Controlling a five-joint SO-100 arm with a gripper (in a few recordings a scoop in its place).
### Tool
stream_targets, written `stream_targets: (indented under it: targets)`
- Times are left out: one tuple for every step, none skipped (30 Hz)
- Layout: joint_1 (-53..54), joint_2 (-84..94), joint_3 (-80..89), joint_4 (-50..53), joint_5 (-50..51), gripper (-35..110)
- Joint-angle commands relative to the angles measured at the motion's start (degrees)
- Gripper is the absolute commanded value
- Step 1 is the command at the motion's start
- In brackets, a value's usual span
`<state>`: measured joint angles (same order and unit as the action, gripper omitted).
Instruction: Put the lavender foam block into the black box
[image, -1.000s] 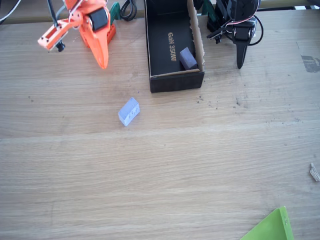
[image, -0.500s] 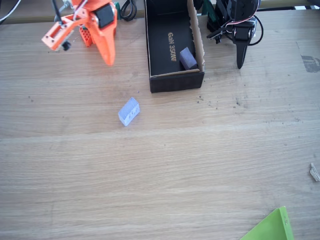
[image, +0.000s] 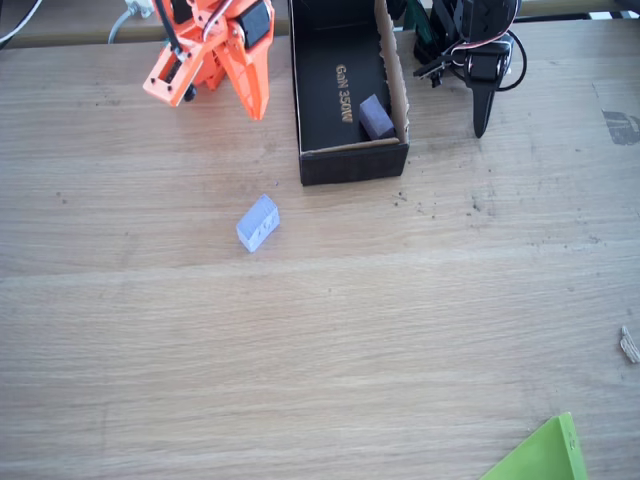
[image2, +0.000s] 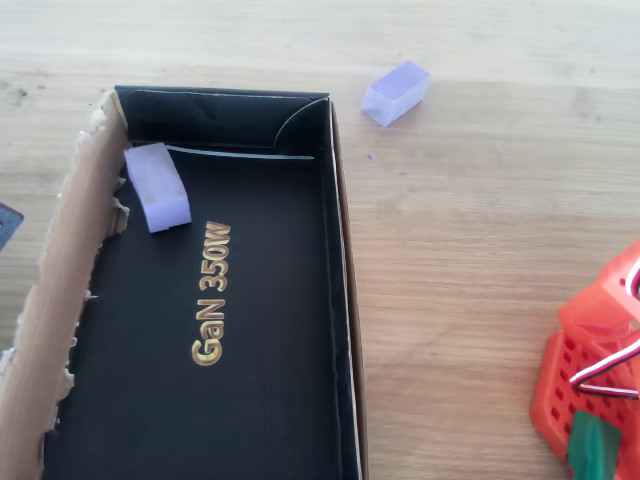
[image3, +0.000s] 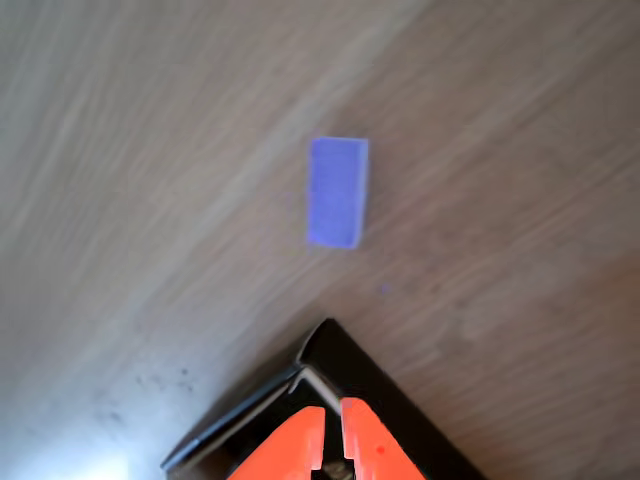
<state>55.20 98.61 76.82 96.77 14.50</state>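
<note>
Lavender foam block (image: 258, 222) lies loose on the open bench (image: 320, 340), near the middle, just off the near left corner of the black box (image: 346, 90). The box stands at the far edge; a darker block (image: 376, 117) rests against its cardboard wall. Orange claw (image: 250, 95) hangs beside the box, fingers nearly closed, empty, apparently positioning for the pickup.

Wrist view: lavender foam block (image3: 337, 192) lies flat on the wooden table (image3: 150, 150), clear of the black box (image3: 340, 365) corner below it. Orange gripper (image3: 333, 440) tips sit nearly together, apparently closed; image blurred.
</note>
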Motion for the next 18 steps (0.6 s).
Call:
stream_targets:
  targets:
    - [1.49, 4.13, 1.49, -0.09, 0.18, 0]
    - [1.76, 4.66, 1.93, -0.18, 0.53, 0]
    - [1.76, 5.19, 2.46, -0.35, 0.97, 0]
    - [1.85, 5.45, 2.81, -0.53, 1.23, 0]
    - [1.85, 5.45, 2.9, -0.62, 1.32, 0]
    - [1.85, 5.36, 2.9, -0.7, 1.76, 0]
    - [1.85, 5.1, 2.9, -1.14, 2.29, 0]
    - [2.02, 4.83, 2.9, -1.76, 3.69, 0]
    - [2.37, 4.48, 2.9, -2.81, 5.71, 0]
    - [2.81, 4.04, 2.9, -3.78, 6.59, 0]
    - [3.16, 3.69, 2.9, -4.39, 6.86, 0]
    - [3.43, 3.34, 2.9, -5.19, 6.94, 0]
    - [3.78, 2.9, 2.81, -5.62, 7.47, 0]
    - [4.13, 2.29, 2.37, -5.89, 7.91, 0]
    - [4.57, 1.67, 1.93, -6.42, 8.17, 0]
    - [5.19, 1.14, 1.67, -7.29, 8.17, 0]
    - [5.8, 0.79, 1.58, -8.35, 8.17, 0]
    - [6.33, 0.53, 1.58, -9.4, 8.0, 0]
